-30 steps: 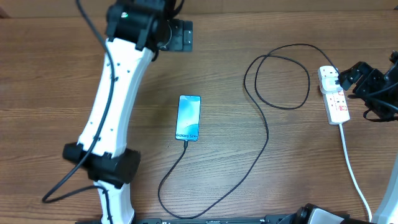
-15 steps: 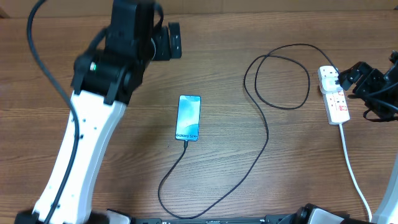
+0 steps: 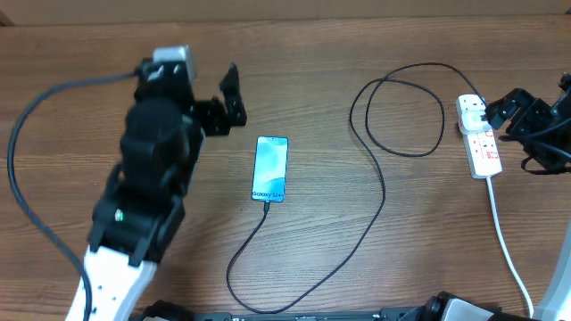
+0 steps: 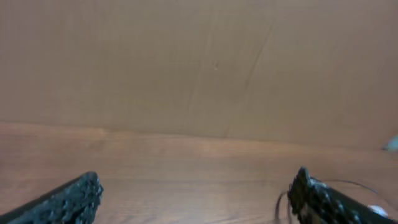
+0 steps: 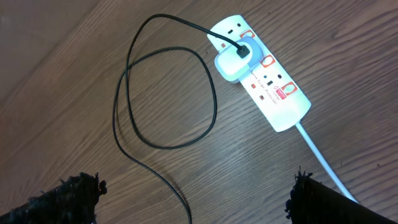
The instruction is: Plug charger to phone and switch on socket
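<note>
- Wood table (image 3: 357, 267) fills the overhead view; a plain tan wall backs the left wrist view.
- Phone (image 3: 271, 169) lies flat near table centre, screen lit, long axis 12 to 6 o'clock.
- Charger (image 3: 379, 192) tip is at the phone's 6 o'clock end and looks seated. The cable dips toward 6, swings up toward 2 o'clock, makes a loop and ends at the socket.
- Socket (image 5: 267, 87) lies at 3 o'clock of the phone, well apart, near the table's right edge. A white plug (image 5: 233, 62) sits in it with the black cable attached. Switch position cannot be told.
- White cord (image 3: 508, 250) runs from the socket toward 6 o'clock.
- Left gripper (image 3: 232, 98) at 10 o'clock of the phone, high above the table and well away from it, fingers (image 4: 68, 199) wide apart, nothing between.
- Right gripper (image 5: 193, 186) just at 3 o'clock of the socket, fingers spread wide and empty, off the socket.
</note>
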Robot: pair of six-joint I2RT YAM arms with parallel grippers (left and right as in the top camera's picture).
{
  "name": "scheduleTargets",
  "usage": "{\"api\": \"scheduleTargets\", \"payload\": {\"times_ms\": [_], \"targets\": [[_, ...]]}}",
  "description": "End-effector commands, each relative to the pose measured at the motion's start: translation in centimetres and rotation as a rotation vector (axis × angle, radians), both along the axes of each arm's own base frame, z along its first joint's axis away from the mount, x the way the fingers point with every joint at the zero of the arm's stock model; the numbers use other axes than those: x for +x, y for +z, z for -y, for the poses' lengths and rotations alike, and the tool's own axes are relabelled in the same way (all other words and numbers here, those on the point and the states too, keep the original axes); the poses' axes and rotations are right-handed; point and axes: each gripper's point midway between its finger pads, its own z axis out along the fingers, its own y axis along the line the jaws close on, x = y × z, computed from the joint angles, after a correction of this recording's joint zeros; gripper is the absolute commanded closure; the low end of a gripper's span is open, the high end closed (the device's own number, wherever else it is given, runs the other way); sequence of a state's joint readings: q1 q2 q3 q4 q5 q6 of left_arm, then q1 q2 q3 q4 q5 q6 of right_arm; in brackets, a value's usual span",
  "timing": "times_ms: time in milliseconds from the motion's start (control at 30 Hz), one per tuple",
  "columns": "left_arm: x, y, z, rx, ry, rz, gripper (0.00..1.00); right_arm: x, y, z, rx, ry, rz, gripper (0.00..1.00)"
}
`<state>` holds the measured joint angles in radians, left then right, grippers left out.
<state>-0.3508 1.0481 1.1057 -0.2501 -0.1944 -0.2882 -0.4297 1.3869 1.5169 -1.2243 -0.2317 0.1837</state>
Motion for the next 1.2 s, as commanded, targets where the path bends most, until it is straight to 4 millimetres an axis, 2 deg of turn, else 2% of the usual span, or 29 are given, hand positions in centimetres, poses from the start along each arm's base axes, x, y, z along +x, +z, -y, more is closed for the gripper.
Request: {"api": "scheduleTargets", "payload": {"times_ms": [0, 200, 333, 567, 767, 1067, 1167], "targets": [[-1.5, -0.9, -0.6, -0.032, -0.023, 0.079, 0.0, 0.3, 0.9, 0.1, -0.013, 0.0, 0.023, 0.0], [-3.4, -1.6, -2.0, -0.081, -0.056, 0.241, 0.0, 0.3, 0.9, 0.1, -0.013, -0.001, 0.023, 0.0], [-5.6, -2.4, -3.4, -0.091, -0.058, 0.332, 0.0, 0.3, 0.9, 0.1, -0.013, -0.001, 0.023, 0.0], [-8.1, -3.5, -5.6, -0.082, -0.021, 0.403, 0.0, 0.3, 0.9, 0.1, -0.013, 0.0, 0.023, 0.0], [-9.4, -4.9, -7.1, -0.072, 0.029, 0.436, 0.0, 0.3, 0.9, 0.1, -0.013, -0.001, 0.023, 0.0], [-10.3, -9.1, -8.2, -0.061, 0.064, 0.424, 0.0, 0.3, 0.9, 0.1, -0.013, 0.0, 0.023, 0.0], [-10.6, -11.5, -8.4, -0.059, 0.07, 0.438, 0.0, 0.3, 0.9, 0.1, -0.013, -0.001, 0.023, 0.0]]}}
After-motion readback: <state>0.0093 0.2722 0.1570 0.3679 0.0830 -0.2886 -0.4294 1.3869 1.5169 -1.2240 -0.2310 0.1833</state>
